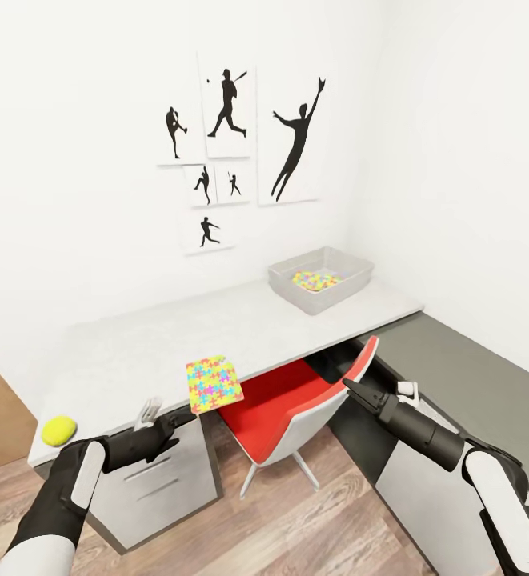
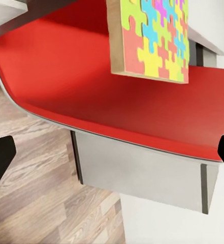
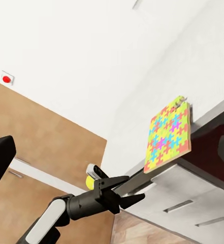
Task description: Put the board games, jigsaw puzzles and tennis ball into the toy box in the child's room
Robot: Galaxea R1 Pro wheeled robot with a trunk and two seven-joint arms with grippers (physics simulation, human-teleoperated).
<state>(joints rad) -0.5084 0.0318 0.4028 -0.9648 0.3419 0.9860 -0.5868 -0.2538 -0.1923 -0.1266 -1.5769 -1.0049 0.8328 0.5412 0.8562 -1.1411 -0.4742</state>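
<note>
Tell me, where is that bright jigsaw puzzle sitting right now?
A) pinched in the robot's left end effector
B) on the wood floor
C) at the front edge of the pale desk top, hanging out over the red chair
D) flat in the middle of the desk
C: the jigsaw puzzle juts past the front edge of the table, above the red chair; the left end effector is beside it, not holding it.
</note>
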